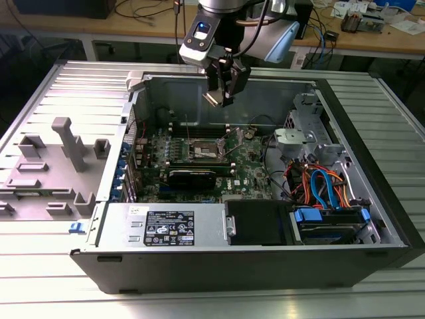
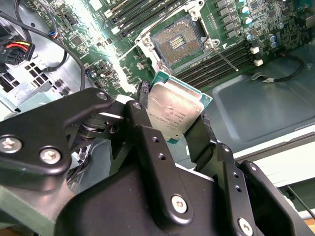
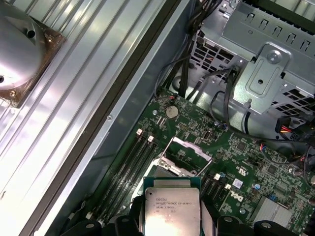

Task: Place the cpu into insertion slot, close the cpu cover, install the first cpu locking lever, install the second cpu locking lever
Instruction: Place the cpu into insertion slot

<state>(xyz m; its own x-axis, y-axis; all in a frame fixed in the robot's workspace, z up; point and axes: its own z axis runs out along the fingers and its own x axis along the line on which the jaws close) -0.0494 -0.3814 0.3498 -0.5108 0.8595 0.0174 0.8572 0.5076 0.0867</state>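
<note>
I see the black gripper clamped on the small, flat, silvery-tan square cpu. It hangs above the silver-rimmed square insertion slot, well apart from it.

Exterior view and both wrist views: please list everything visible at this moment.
cpu: one, silvery with green edge, gripped above the motherboard
insertion slot: one, silver rim, dark centre, empty, on the motherboard
motherboard: one, green, inside the computer case
memory slots: several, black, beside the insertion slot
computer case: one, grey, lying open
cables: bunch, orange, blue, red, exterior view's right of the case
end effector: one, black, shut on the cpu
</note>
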